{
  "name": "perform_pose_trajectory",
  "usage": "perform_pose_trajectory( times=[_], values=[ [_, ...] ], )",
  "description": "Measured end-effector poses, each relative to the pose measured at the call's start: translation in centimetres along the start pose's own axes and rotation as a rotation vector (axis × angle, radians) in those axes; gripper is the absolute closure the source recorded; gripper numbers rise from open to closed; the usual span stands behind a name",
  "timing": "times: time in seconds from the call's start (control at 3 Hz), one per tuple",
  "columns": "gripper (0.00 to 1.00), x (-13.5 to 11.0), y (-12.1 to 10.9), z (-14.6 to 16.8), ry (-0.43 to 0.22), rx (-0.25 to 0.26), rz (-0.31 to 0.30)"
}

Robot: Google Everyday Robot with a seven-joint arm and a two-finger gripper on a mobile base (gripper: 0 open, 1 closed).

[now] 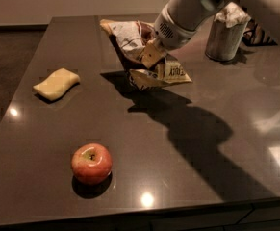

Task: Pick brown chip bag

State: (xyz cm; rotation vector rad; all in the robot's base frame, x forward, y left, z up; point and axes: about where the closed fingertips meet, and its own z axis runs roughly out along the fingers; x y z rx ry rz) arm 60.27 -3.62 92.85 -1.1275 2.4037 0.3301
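The brown chip bag (169,73) is crumpled, with a dark middle, a white patch and tan ends with dark lettering. It hangs tilted above the dark table (207,177), near the far middle, with its shadow on the table under it. My gripper (149,57) comes down from the upper right on a white arm and is shut on the bag's middle. The bag's upper end points to the far left, and its lower tan end hangs to the right of the fingers.
A pale yellow sponge (56,83) lies at the left. A red apple (91,163) sits near the front edge. A grey cylinder topped with crumpled wrapping (227,32) stands at the far right, close behind the arm.
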Motion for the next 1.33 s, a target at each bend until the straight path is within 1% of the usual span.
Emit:
perform_pose_trajectory(
  times=[0.33,0.67,1.0,1.33],
  values=[
    [1.00,-1.5,1.0,-2.8,-0.042,-0.022,-0.120],
    [1.00,-2.7,1.7,-4.8,-0.065,-0.038,-0.222],
    [1.00,-3.3,1.9,-6.2,-0.081,-0.039,-0.282],
    [1.00,-3.3,1.9,-6.2,-0.081,-0.039,-0.282]
  ],
)
